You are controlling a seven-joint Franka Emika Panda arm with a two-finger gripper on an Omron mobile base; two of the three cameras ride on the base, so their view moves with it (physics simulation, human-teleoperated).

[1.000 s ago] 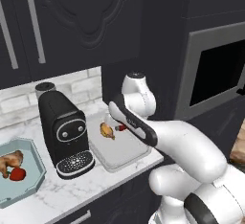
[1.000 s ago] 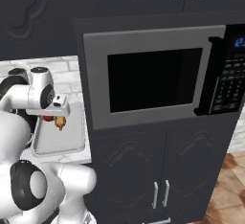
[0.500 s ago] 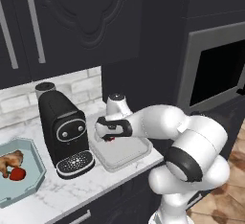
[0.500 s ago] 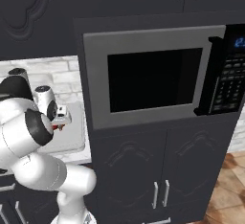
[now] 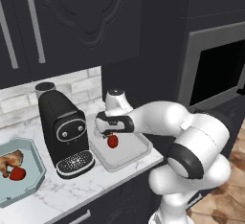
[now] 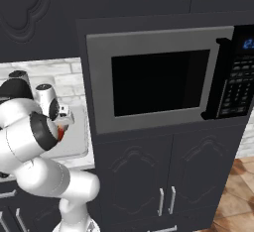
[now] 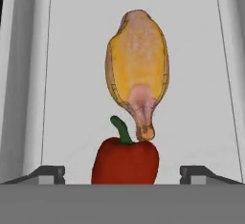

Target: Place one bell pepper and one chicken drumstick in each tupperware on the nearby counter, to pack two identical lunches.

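Packing looks nearly finished from where I sit. In the hand view the gripper stands wide, its two dark tips well apart at the bottom edge with the red bell pepper between them but not squeezed; I judge it freed, sitting in or dropping into the grey tupperware. A chicken drumstick lies at 12 o'clock from that pepper on the container floor, plump end away from the hand, its thin bone end touching the pepper's top or just overlapping it.

In the left base view, the same pepper shows just under the hand, over the middle of the grey rectangular container, which sits on the marble counter at 3 o'clock from the black coffee machine. Whether the pepper rests flat on the floor of the box I cannot tell.

Far at 9 o'clock from the coffee machine, the teal tupperware already carries a second drumstick with a second pepper touching it at 5 o'clock.

So each box appears to hold one pepper and one drumstick. What is left, as I judge it, is lifting the hand clear without nudging the pepper and confirming it settles inside the rim.
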